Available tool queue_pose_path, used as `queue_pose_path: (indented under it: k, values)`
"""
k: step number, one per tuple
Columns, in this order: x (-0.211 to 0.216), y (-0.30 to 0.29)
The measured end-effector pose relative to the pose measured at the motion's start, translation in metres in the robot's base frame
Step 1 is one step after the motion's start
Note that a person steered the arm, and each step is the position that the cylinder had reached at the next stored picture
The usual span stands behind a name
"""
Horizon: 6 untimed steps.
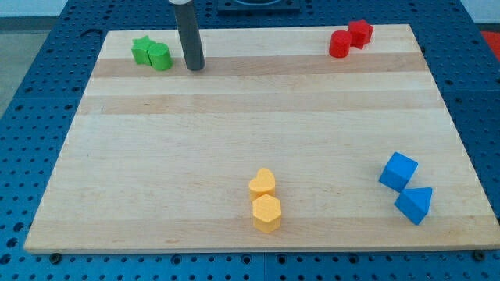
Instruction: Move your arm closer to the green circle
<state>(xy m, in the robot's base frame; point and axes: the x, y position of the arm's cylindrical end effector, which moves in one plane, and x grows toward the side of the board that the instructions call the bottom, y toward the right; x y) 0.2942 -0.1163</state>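
Note:
The green circle (159, 56) is a short green cylinder near the view's top left of the wooden board (258, 125). A green star (141, 50) touches its left side. My tip (195, 67) rests on the board just to the right of the green circle, a small gap apart from it. The dark rod rises from the tip out of the view's top.
A red cylinder (340, 44) and a red block (360, 32) sit together at the top right. A yellow heart (263, 183) and a yellow hexagon (266, 212) sit at the bottom centre. A blue cube (398, 171) and a blue triangle (415, 204) sit at the bottom right.

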Motion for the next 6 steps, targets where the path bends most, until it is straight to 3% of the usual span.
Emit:
queue_pose_path:
  k: [6]
  values:
    - [-0.0031,-0.0011]
